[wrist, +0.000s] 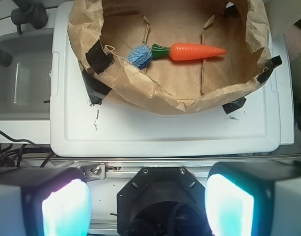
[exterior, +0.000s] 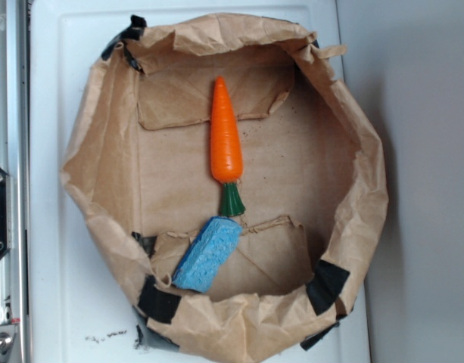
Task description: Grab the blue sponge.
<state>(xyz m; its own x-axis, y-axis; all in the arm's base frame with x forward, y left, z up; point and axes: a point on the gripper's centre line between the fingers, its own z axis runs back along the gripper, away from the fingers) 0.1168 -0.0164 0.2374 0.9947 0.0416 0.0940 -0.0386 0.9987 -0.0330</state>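
In the wrist view we see only part of the blue sponge (wrist: 139, 56): a crumpled fold of the paper bag's (wrist: 155, 96) near wall hides its lower portion, and only a speckled blue end pokes above the paper. At the bottom of that view the two fingers (wrist: 67, 209) of the gripper (wrist: 148, 206) are cut off by the frame edge and so overexposed that their pads read as glowing cyan patches; we cannot make out any surface detail on them. In the exterior view we see nothing of the gripper, only a strip of dark hardware at the left edge that we cannot identify.

The gripper's fingers stand wide apart, released, with nothing between them and touching nothing. It hangs outside the bag, well apart from the sponge, above a metal rail at the near edge of the white tray (wrist: 165, 132).

The brown paper bag sits on the white tray with its walls rolled down and patches of black tape (exterior: 160, 301) at the rim. Inside it lie two things. The orange carrot (exterior: 225, 140) lies along the bag's floor, its green stem end pointing at the sponge. The blue sponge (exterior: 208, 254) rests tilted against a folded flap near the bag's wall, one corner just at the carrot's green stem.
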